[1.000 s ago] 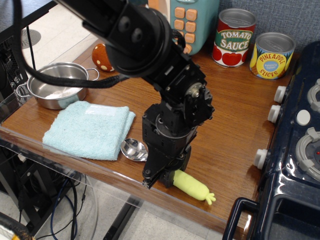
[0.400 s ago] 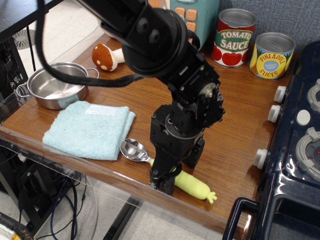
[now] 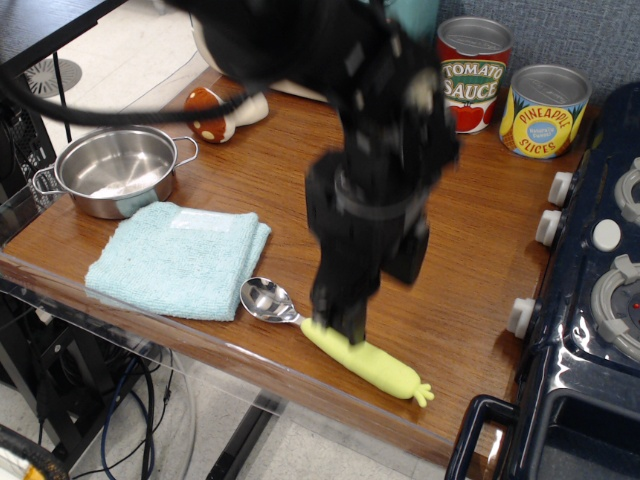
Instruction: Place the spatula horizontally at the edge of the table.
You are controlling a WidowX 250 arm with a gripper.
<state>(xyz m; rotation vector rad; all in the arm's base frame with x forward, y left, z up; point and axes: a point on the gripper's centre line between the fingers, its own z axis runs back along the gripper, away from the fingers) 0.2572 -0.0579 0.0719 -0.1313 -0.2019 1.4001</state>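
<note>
Spoon-like spatula (image 3: 335, 334), shiny round metal bowl, nubby yellow-green handle, flat along brown wood-grain bench (image 3: 480, 250) edge.
Blurred black claw (image 3: 340, 322) just above handle; grip unreadable.

Arm (image 3: 370, 180) higher now, spatula (image 3: 345, 345) more exposed.
</note>
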